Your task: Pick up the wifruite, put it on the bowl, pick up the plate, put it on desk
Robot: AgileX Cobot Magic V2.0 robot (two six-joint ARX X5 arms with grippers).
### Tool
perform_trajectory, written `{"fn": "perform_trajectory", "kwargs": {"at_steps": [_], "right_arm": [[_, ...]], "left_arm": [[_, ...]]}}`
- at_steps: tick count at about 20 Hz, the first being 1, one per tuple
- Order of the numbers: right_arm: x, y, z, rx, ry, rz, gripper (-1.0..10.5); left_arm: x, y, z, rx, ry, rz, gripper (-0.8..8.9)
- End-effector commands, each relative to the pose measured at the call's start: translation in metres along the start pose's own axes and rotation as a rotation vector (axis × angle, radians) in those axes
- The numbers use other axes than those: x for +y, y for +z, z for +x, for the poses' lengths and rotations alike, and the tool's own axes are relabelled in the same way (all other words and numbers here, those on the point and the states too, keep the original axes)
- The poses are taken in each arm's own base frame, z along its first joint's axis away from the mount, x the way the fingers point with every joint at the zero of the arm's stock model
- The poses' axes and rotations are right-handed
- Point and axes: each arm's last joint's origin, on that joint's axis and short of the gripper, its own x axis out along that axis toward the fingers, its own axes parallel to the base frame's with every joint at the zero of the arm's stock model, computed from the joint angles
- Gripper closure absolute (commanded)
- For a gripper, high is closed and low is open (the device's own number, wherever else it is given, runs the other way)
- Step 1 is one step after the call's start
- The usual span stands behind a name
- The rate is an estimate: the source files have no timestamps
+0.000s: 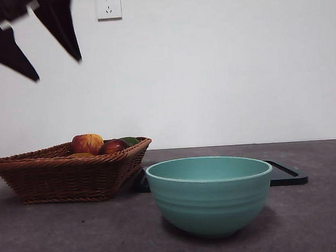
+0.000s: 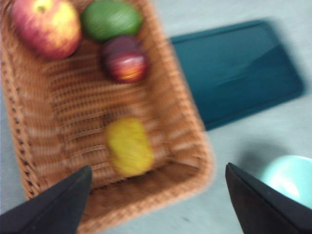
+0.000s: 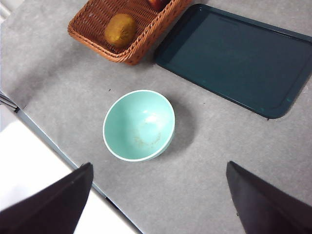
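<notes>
The wifruite (image 2: 129, 146), a small tan-brown oval, lies in a wicker basket (image 1: 63, 178) at the left, and also shows as the wifruite (image 3: 120, 29) from the right wrist. My left gripper (image 2: 158, 168) hangs open well above the basket, its black jaws (image 1: 59, 70) showing at the top left. The teal bowl (image 1: 209, 197) stands empty in front of the basket's right end. The plate (image 3: 234, 58), a flat dark teal rectangular tray, lies on the desk (image 1: 322, 219) behind the bowl. My right gripper (image 3: 159, 165) is open, high above the desk, holding nothing.
The basket also holds a red-and-yellow apple (image 2: 46, 24), a dark red fruit (image 2: 124, 61) and a green fruit (image 2: 111, 18). The desk's near edge (image 3: 58, 156) runs close to the bowl. A white wall with a socket (image 1: 108, 5) stands behind.
</notes>
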Motion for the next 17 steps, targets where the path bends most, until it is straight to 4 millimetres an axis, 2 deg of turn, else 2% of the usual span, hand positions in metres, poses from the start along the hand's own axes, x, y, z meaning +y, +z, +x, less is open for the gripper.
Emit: {"fn": "perform_trajectory", "kwargs": {"at_steps": [1,10,17], "right_arm": [[0.002,0.004,-0.002,-0.018,0.004,-0.004,5.1],[0.002,0.005,-0.002,-0.019,0.004,-0.005,5.1],[0.001,0.005,-0.002,-0.022,0.004,-0.006,5.1]], "left_arm": [[-0.001,0.01,0.025,0.026,0.038,0.0,3.75],[0.012,0.004,0.127,0.176,0.121,-0.006,3.75],[0.016,-0.004,0.155,0.226,0.126,-0.008,3.82]]}}
